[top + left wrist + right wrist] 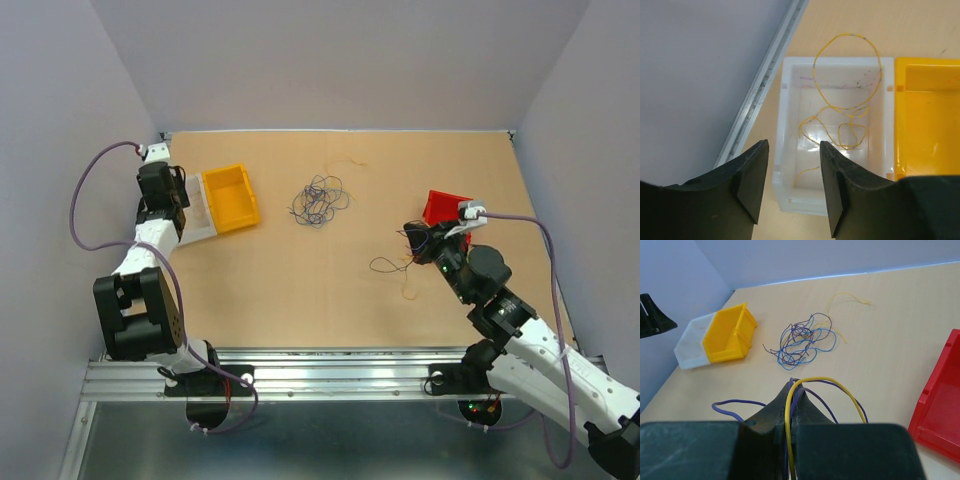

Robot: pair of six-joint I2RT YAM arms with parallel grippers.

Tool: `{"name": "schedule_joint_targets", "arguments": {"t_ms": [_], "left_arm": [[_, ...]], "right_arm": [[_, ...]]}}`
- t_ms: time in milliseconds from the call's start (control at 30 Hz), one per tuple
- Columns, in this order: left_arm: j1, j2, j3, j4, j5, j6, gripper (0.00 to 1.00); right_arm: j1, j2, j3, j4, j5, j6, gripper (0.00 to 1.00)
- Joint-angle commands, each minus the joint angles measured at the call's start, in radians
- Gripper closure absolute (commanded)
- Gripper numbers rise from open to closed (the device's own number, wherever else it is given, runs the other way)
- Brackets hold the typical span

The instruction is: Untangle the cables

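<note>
Inside white bin (787, 100): yellow cable (842, 34) | yellow bin (927, 125) alongside, touching

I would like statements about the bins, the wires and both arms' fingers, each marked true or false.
1. The left fingers stand open, holding nothing. True.
2. The white bin is empty. False: a looped yellow wire lies mostly in it.
3. The right fingers are shut on thin wires. True.
4. The red bin touches the yellow bin. False: the white bin sits beside the yellow one; the red stands apart.
5. The blue-purple tangle lies in the yellow bin. False: it lies on the table, between the bins.
</note>
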Motion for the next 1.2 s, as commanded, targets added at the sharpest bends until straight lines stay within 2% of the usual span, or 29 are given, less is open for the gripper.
{"name": "schedule_joint_targets", "arguments": {"t_ms": [0,100,200,367,633,967,1067,1167], "left_arm": [[-0.001,-0.086,-0.003,0.062,0.128,0.029,0.43],[0.001,-0.036,0.051,0.052,0.156,0.024,0.36],[0.001,0.035,0.152,-0.023,0.147,0.014,0.35],[-0.001,0.157,0.239,-0.069,0.184,0.015,0.40],[0.001,0.259,0.293,-0.096,0.112,0.026,0.49],[0.005,0.309,0.306,-0.102,0.038,0.035,0.49],[0.008,0.328,0.322,-0.103,0.042,0.035,0.58],[0.007,0.343,0.332,-0.103,0.042,0.038,0.89]], "right_arm": [[0.006,0.029,0.021,0.029,-0.011,-0.006,0.99],[0.006,0.053,0.031,0.035,-0.026,-0.005,0.99],[0.005,0.079,0.040,0.041,-0.033,-0.002,0.99],[0.005,0.084,0.037,0.049,-0.033,0.003,0.99],[0.006,0.058,0.026,0.052,-0.029,0.000,0.99],[0.005,0.029,0.012,0.052,-0.028,-0.006,0.99],[0.006,0.020,0.008,0.052,-0.025,-0.009,0.99],[0.005,0.018,0.006,0.052,-0.025,-0.009,0.99]]}}
